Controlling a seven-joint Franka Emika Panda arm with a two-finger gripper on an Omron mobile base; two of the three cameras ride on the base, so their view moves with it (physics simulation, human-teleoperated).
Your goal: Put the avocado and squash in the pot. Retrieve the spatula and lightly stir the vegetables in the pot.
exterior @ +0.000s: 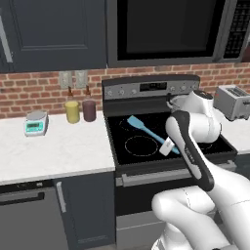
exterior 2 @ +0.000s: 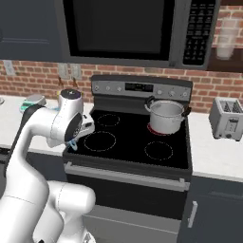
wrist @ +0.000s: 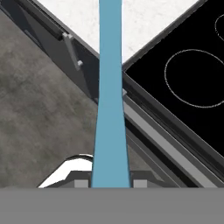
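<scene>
Spatula (exterior: pixel 144 128) is up off the stove (exterior: pixel 146 146), blade toward the back-left burner, handle end in the tool (wrist: pixel 110 183), which is pinching it tight. In the hand view the blue handle (wrist: pixel 110 87) runs straight up from between the tips. Pot (exterior 2: pixel 165 116) sits on the back-right burner, well apart from the spatula. So retrieval looks done; carrying over and stirring are left. Can't see into the pot, so avocado and squash inside is only a guess. Arm (exterior: pixel 193 141) hides the grip in the right base view. Scale (exterior: pixel 36 122) on the counter, untouched.
</scene>
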